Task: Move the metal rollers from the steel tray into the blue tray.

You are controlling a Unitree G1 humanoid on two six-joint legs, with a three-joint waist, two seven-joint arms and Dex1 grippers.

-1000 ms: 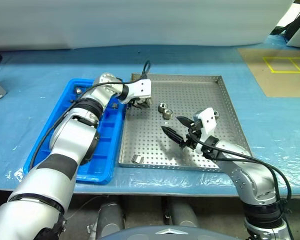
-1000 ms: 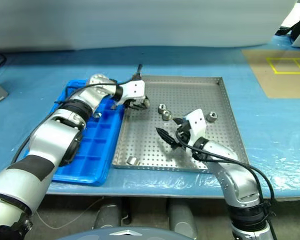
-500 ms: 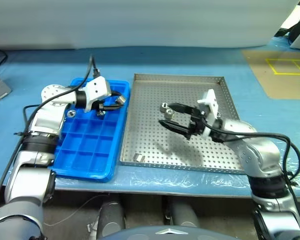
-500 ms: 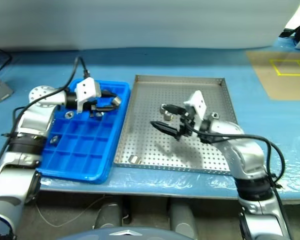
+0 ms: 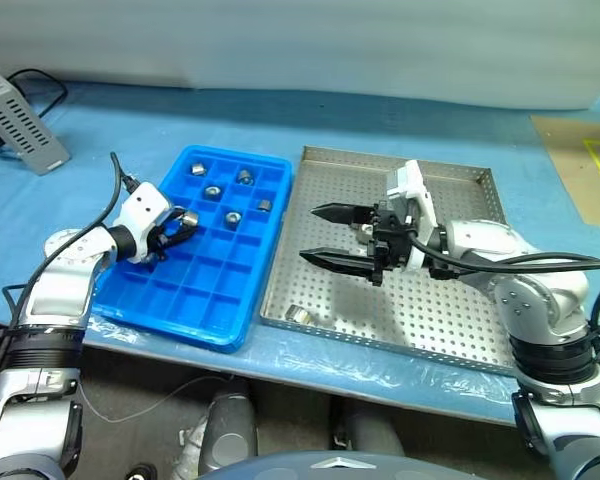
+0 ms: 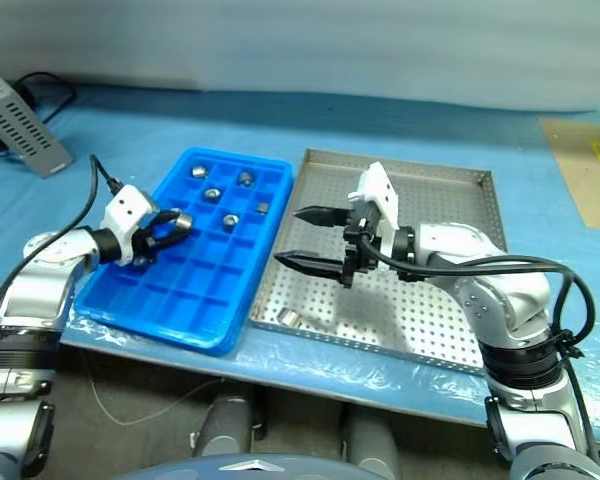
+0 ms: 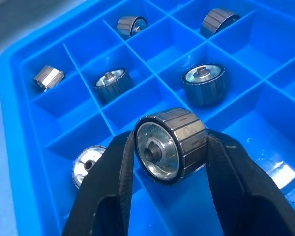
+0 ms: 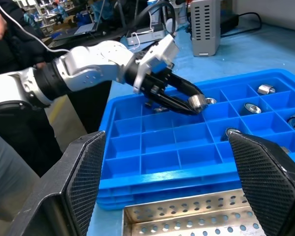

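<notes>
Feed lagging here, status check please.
Left gripper shut on a metal roller over the blue tray. Right gripper open, empty, above steel tray. Nothing blocking.

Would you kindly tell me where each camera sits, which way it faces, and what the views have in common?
Left and right eye views: on the head, looking forward and down at the blue tray and steel tray; both arms show.
Left wrist view: on the left wrist, looking along the left gripper, shut on a metal roller above the compartments.
Right wrist view: on the right wrist, looking along the open right gripper toward the blue tray.
Shared: the right wrist view also shows the left gripper and its roller.
</notes>
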